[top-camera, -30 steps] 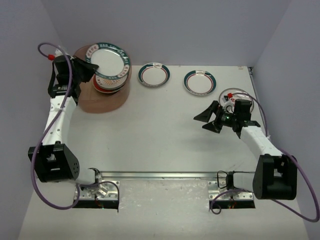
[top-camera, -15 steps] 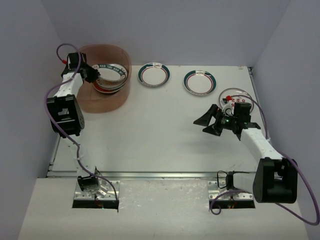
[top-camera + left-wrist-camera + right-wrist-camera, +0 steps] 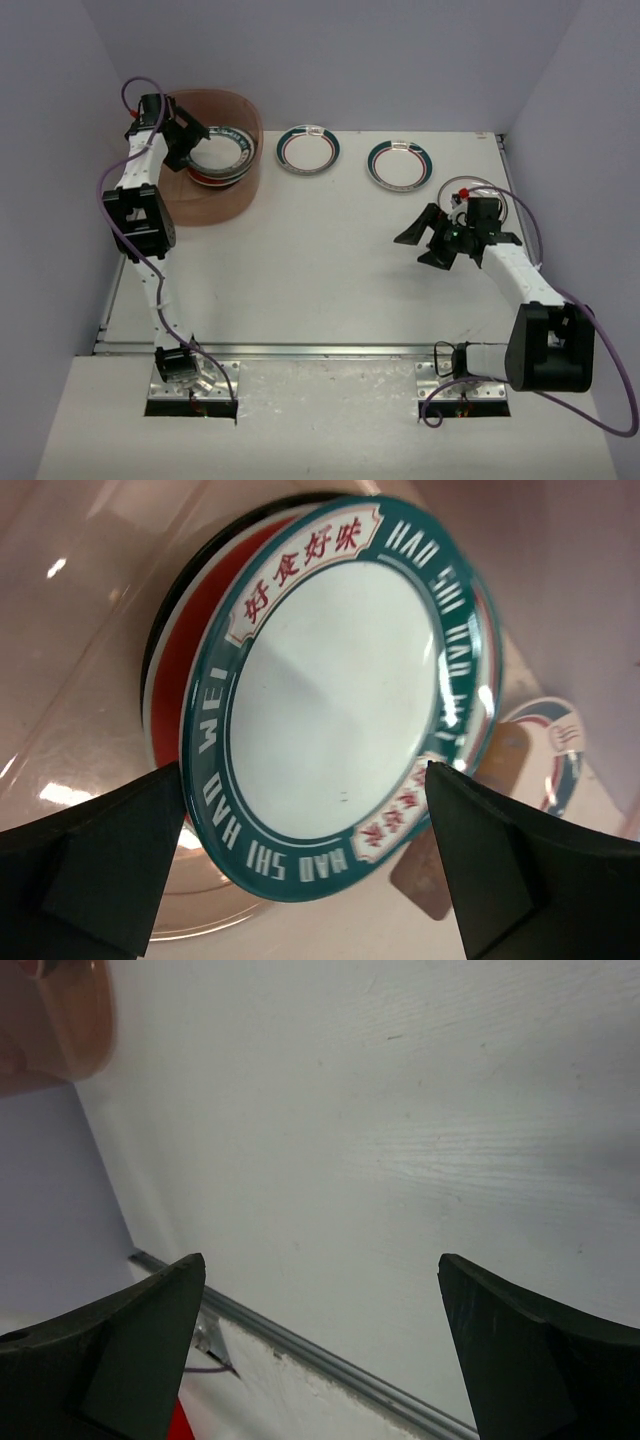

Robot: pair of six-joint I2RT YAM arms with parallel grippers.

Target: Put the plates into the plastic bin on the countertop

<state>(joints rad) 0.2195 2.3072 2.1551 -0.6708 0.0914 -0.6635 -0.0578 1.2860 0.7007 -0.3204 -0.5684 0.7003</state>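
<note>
Far left, the left gripper (image 3: 186, 146) hangs inside the plastic bin (image 3: 215, 208). Its jaws are spread wide on either side of a teal-rimmed plate (image 3: 340, 700) lettered "HAO SHI HAO WEI", which tops a stack of plates (image 3: 213, 176) in the tub. A green-and-red-rimmed plate (image 3: 308, 150) and its twin (image 3: 400, 164) lie apart on the white countertop (image 3: 320, 270) near the back wall. At right, the right gripper (image 3: 428, 238) hovers over the countertop, jaws wide apart, gripping nothing.

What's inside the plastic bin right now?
A stack of plates sits in the plastic bin: a teal-rimmed white plate on top, a red one beneath, a dark rim below. Anything lower is covered.
</note>
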